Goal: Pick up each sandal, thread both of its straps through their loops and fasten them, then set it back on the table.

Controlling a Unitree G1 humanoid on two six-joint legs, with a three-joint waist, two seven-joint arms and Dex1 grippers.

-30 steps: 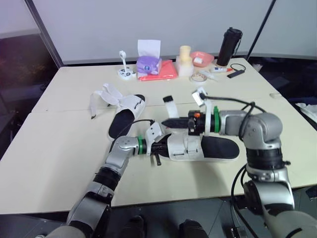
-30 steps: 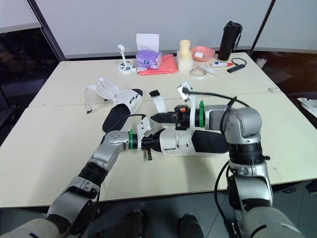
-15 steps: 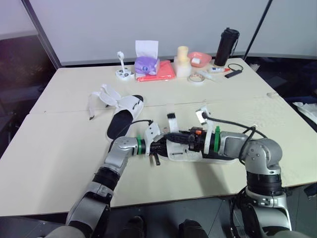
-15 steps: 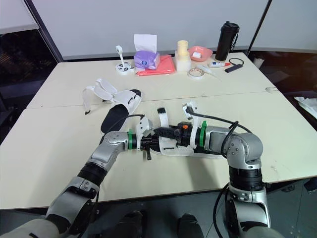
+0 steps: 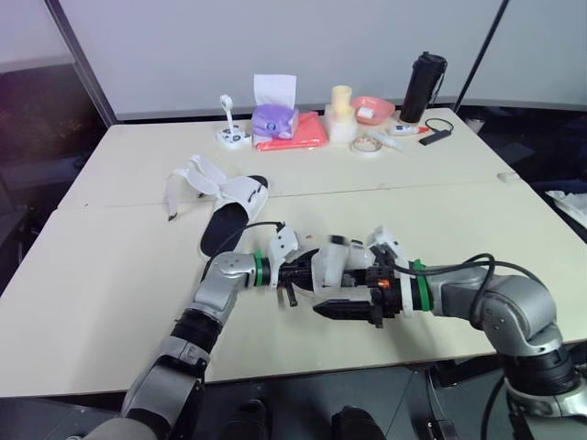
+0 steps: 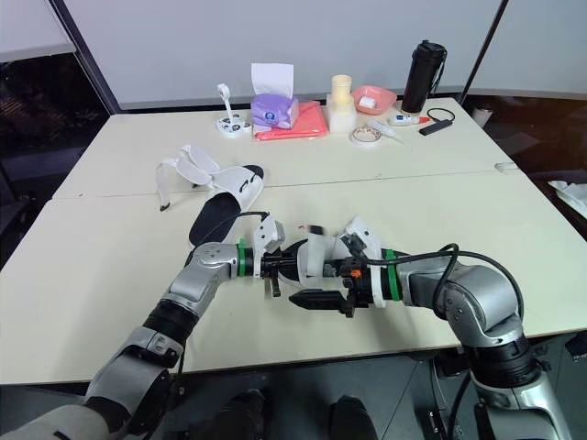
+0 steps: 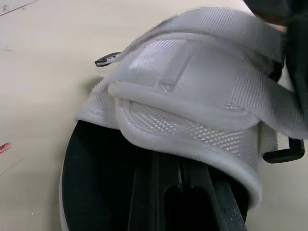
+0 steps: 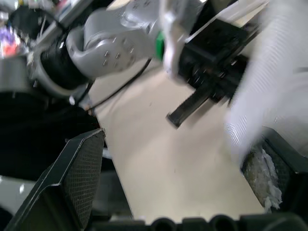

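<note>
We are working on the near sandal, which sits near the middle of the table. Our left end effector is at its toe end, and we cannot tell if it is gripping. Our right end effector hangs just on the near side of the sandal. Its fingers are wide apart and hold nothing.

One strap looks folded over and stuck down. We cannot tell about the other one. The second sandal lies farther away on the left, with its straps loose. So we think most of the job is left.
</note>
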